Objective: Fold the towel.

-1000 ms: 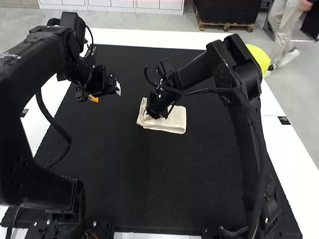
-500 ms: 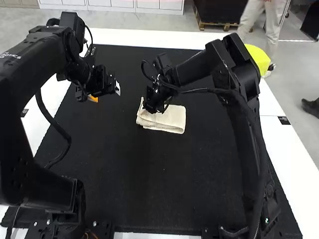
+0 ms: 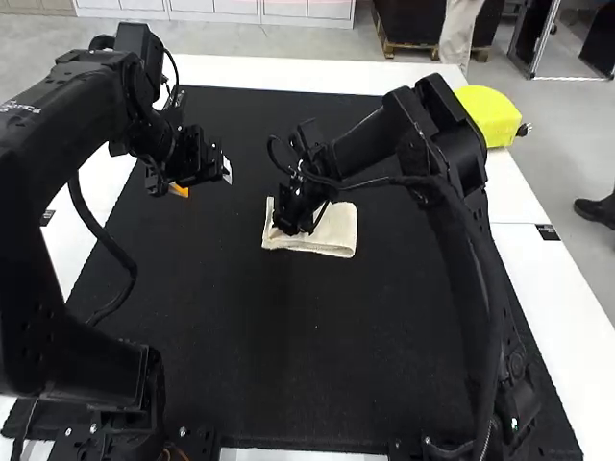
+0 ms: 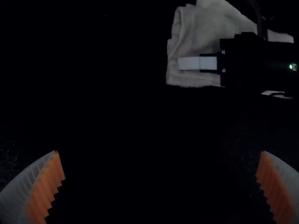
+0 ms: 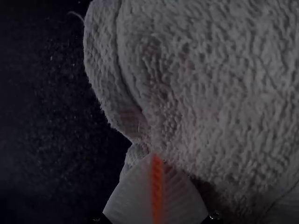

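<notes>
Towel [image 3: 336,230] folded, long axis left-right on tabletop [image 3: 288,346]. Right tool [image 5: 156,156] nearer, at towel's left end, fingers together; cloth pinched or not, cannot tell. Right arm [image 3: 375,139] overhangs towel, likely obstacle. Left tool [image 4: 159,151] left of towel, fingers apart. Yellow object [image 3: 490,115] beyond towel, rightward.

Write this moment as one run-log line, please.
towel: folded, on mat | right gripper: closed, at towel's edge | left gripper: open, off towel
</notes>
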Motion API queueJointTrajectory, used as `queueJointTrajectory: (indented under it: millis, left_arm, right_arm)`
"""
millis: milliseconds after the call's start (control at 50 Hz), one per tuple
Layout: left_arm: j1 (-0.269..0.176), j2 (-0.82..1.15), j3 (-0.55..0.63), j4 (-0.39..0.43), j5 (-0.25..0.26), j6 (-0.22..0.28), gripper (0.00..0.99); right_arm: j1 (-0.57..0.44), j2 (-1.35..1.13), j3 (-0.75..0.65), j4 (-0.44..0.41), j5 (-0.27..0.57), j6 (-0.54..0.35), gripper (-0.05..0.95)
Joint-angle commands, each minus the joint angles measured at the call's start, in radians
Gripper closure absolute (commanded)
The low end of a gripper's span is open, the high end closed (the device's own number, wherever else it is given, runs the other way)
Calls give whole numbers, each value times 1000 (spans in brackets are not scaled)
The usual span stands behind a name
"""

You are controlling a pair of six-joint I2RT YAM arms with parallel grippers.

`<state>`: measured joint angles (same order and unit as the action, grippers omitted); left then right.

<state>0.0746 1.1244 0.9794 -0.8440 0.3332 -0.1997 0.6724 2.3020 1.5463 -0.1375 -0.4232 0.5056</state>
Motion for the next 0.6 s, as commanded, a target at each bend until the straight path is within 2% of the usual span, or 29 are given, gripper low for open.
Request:
queueJointTrajectory:
  millis: [0, 580]
  left_arm:
    - [11, -37, 24, 3, 10, -4, 25]
    - [-10, -38, 62, 5, 17, -6, 25]
  right_arm:
    - [15, 0, 38, -4, -14, 4, 918]
    - [-46, -174, 97, -63, 4, 5, 918]
